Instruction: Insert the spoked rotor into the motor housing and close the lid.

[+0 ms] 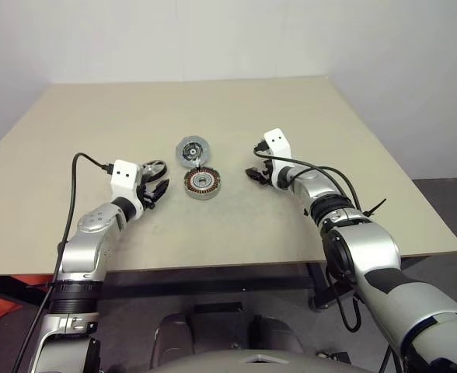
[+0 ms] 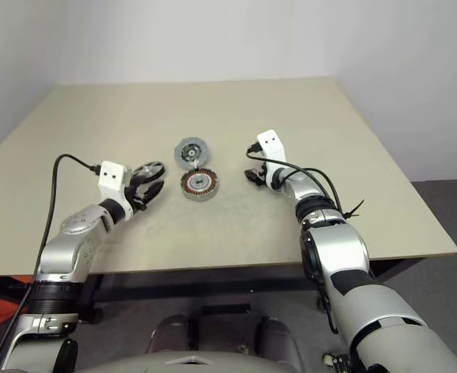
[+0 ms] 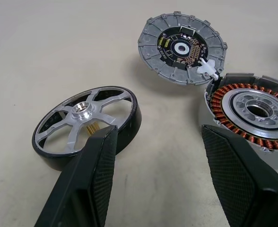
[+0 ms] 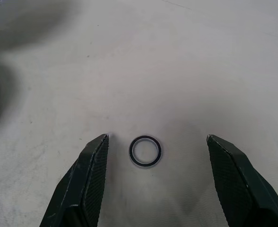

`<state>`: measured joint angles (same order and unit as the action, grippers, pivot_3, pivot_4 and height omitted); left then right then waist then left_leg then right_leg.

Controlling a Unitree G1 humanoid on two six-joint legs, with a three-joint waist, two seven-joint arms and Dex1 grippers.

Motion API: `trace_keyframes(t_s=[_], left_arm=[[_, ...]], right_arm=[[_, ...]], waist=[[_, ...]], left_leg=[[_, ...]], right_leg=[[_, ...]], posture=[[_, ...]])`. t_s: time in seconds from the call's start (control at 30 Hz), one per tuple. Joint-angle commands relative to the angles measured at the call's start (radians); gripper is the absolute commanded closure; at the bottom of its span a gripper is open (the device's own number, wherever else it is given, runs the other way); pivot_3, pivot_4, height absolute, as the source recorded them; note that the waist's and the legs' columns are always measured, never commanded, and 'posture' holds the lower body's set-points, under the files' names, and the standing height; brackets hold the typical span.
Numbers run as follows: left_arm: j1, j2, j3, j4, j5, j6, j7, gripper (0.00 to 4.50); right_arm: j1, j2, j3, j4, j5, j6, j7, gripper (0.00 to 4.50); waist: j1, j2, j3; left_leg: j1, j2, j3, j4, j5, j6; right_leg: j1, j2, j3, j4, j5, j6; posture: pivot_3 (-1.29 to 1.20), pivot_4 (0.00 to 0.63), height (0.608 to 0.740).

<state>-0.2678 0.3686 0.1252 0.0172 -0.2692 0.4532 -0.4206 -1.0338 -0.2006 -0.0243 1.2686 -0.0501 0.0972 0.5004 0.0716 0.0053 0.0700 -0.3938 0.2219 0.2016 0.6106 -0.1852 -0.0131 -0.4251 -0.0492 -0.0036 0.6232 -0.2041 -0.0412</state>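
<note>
The spoked rotor [image 3: 84,124], black-rimmed with silver spokes and hub, sits on the table just past one finger [image 3: 94,170] of my left gripper [image 3: 159,137], which is open and holds nothing. The motor housing [image 1: 201,183], with its copper windings, lies to the rotor's right. The lid [image 1: 192,149] sits right behind the housing [image 3: 250,109], its inner face with a circuit board showing. My right gripper [image 1: 254,161] hovers open to the right of the housing, over a small black ring [image 4: 145,151] on the table.
The beige table [image 1: 291,225] has its front edge close under my arms and its right edge [image 1: 415,202] beyond my right arm. A black cable [image 1: 85,159] loops off my left wrist.
</note>
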Motion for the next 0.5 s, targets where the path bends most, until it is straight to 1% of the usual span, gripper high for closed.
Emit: trace_keyframes(t_s=[0.03, 0.33, 0.37, 0.4, 0.5], left_arm=[[-0.013, 0.010, 0.018, -0.019, 0.001, -0.022, 0.004, 1.48], [-0.013, 0.013, 0.019, -0.019, 0.008, -0.023, 0.006, 1.48], [-0.013, 0.014, 0.019, -0.019, 0.009, -0.023, 0.006, 1.48], [-0.013, 0.014, 0.019, -0.019, 0.009, -0.024, 0.006, 1.48], [-0.014, 0.015, 0.019, -0.017, 0.011, -0.025, 0.006, 1.48]], right_arm=[[-0.014, 0.003, 0.002, -0.014, -0.002, -0.015, 0.008, 0.80], [0.011, 0.017, 0.002, -0.003, -0.009, -0.015, -0.011, 0.80], [0.012, 0.016, 0.001, -0.002, -0.008, -0.015, -0.013, 1.17], [0.012, 0.014, 0.000, -0.002, -0.008, -0.015, -0.013, 1.38], [0.013, 0.011, 0.002, 0.000, -0.010, -0.014, -0.019, 2.36]], waist=[[0.000, 0.000, 0.000], [0.000, 0.000, 0.000], [0.000, 0.000, 0.000], [0.000, 0.000, 0.000], [0.000, 0.000, 0.000]], left_leg=[[0.000, 0.000, 0.000, 0.000, 0.000, 0.000], [0.000, 0.000, 0.000, 0.000, 0.000, 0.000], [0.000, 0.000, 0.000, 0.000, 0.000, 0.000], [0.000, 0.000, 0.000, 0.000, 0.000, 0.000], [0.001, 0.000, 0.000, 0.000, 0.000, 0.000]], right_leg=[[0.000, 0.000, 0.000, 0.000, 0.000, 0.000], [0.000, 0.000, 0.000, 0.000, 0.000, 0.000], [0.000, 0.000, 0.000, 0.000, 0.000, 0.000], [0.000, 0.000, 0.000, 0.000, 0.000, 0.000], [0.000, 0.000, 0.000, 0.000, 0.000, 0.000]], posture=[[0.00, 0.000, 0.740], [0.00, 0.000, 0.740], [0.00, 0.000, 0.740], [0.00, 0.000, 0.740], [0.00, 0.000, 0.740]])
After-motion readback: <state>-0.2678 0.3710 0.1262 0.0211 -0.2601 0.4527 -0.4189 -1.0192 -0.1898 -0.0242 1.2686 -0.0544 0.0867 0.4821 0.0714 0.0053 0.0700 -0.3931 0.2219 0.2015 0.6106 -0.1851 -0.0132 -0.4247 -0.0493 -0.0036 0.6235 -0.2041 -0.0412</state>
